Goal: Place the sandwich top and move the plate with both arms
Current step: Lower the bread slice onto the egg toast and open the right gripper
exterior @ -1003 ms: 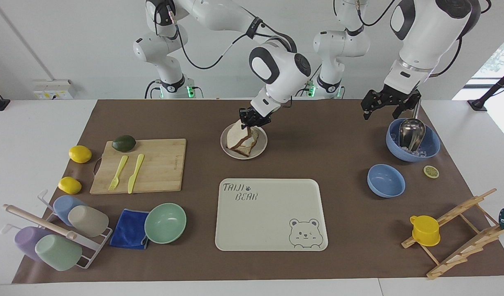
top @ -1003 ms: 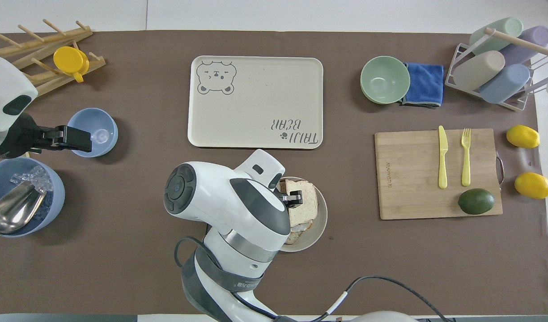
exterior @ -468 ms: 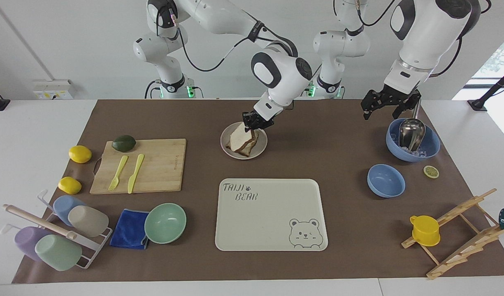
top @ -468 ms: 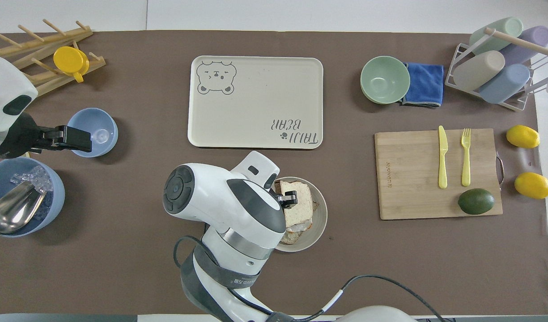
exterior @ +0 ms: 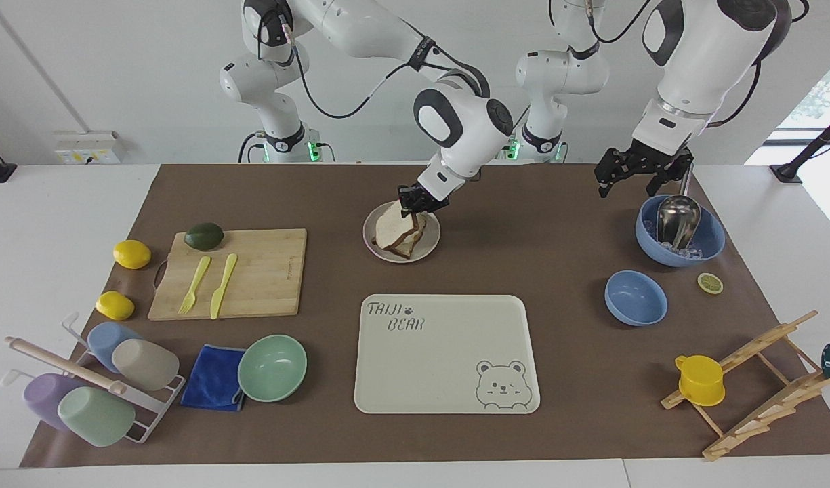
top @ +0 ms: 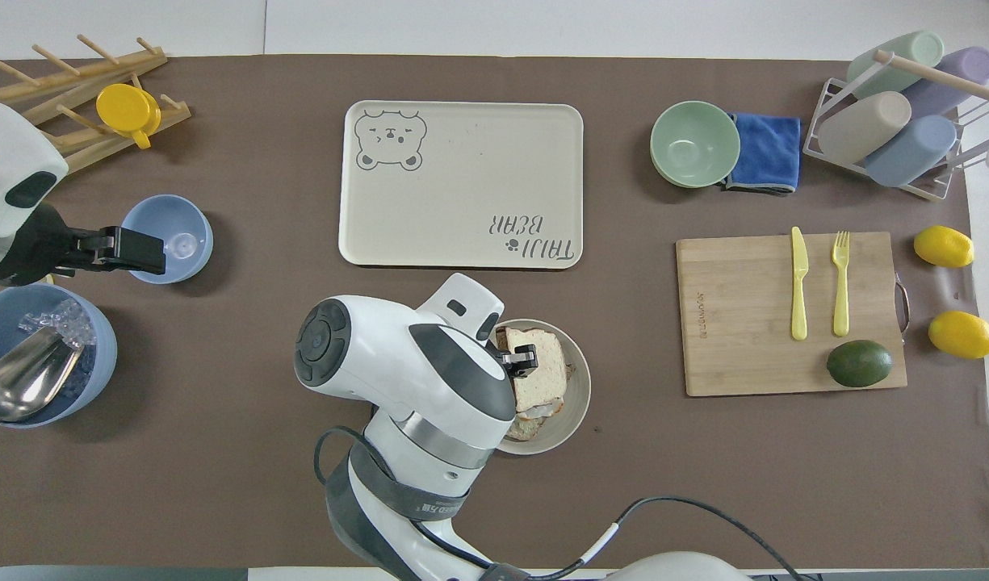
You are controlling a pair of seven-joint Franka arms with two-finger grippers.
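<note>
Plate (exterior: 429, 249) holding tilted sandwich top (exterior: 391, 230), big blue bowl (exterior: 709, 245) holding scoop (exterior: 677, 218)

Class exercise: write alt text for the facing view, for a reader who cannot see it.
The right gripper holds the sandwich top tilted over the plate, its lower edge on the food there. The left gripper waits near a blue bowl of ice. A cream bear tray lies farther from the robots than the plate.
</note>
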